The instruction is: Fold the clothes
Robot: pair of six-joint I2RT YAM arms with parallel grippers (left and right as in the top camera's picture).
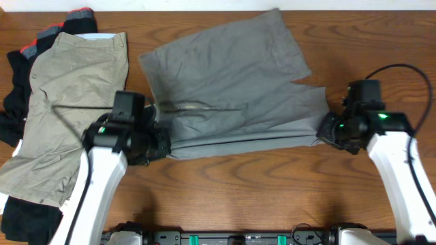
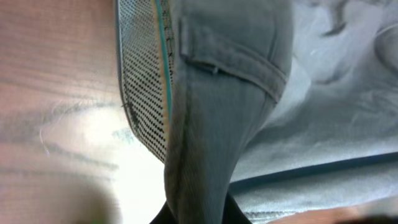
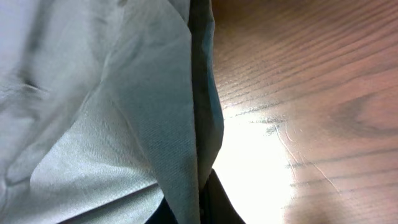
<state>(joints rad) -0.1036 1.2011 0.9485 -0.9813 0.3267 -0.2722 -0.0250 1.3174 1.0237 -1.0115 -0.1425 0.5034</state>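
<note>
The left gripper [image 1: 161,144] is clamped on the waistband of the grey shorts [image 1: 231,88]. In its wrist view the dark fingers [image 2: 163,216] close on a ridge of cloth that rises straight away from them. A belt loop [image 2: 239,65] sits on the band, and a dotted mesh lining [image 2: 143,81] (edged in teal) shows just beside the ridge. The right gripper [image 1: 325,131] is likewise shut on the same shorts, at the end of one leg, where its fingers [image 3: 221,208] pinch a thin folded edge of grey cloth.

Under and around both grippers is a brown wooden worktop [image 1: 238,190]. Its grain runs across, and a bright patch of glare lies close beside each gripper in the wrist views. Behind the arms, along the worktop's near edge, runs a black rail [image 1: 218,237] with green tabs. A black cable [image 1: 402,68] loops off the right arm.

The grey shorts are stretched between the two grippers, with the near edge held up off the worktop in a line from one to the other and the rest spread away from them. On the outer side of the left gripper, partly under that arm, lie khaki shorts [image 1: 68,102], apart from the grey pair. Beyond these a red-banded piece [image 1: 65,27] and black garments [image 1: 13,109] lie partly under the khaki.
</note>
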